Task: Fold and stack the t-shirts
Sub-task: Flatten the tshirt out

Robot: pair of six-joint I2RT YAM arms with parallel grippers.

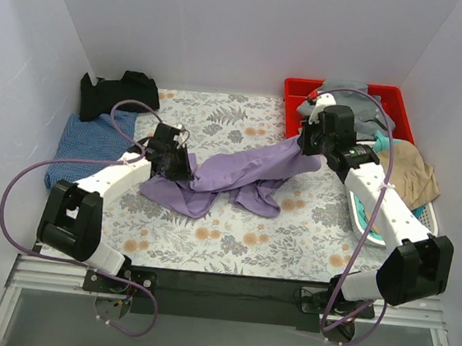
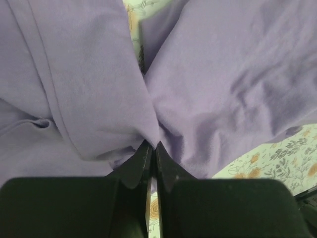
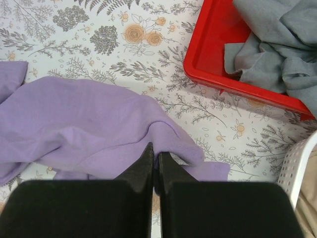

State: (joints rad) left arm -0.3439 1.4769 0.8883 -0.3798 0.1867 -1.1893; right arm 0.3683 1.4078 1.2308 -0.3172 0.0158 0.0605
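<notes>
A lilac-purple t-shirt (image 1: pixel 239 178) lies crumpled across the middle of the floral table, stretched between both arms. My left gripper (image 1: pixel 175 165) is shut on a pinch of its left part (image 2: pixel 99 99); the jaws meet at the cloth in the left wrist view (image 2: pixel 152 145). My right gripper (image 1: pixel 307 144) is shut on the shirt's raised right end (image 3: pixel 99 124), the jaws closed on a fold (image 3: pixel 155 148). A black t-shirt (image 1: pixel 119 93) lies at the back left corner. A blue checked t-shirt (image 1: pixel 81 147) lies flat at the left edge, partly under the left arm.
A red bin (image 1: pixel 350 99) with grey cloth (image 3: pixel 277 44) stands at the back right. A white perforated basket (image 1: pixel 425 212) with tan and teal cloth sits at the right edge under the right arm. White walls close in the table on three sides.
</notes>
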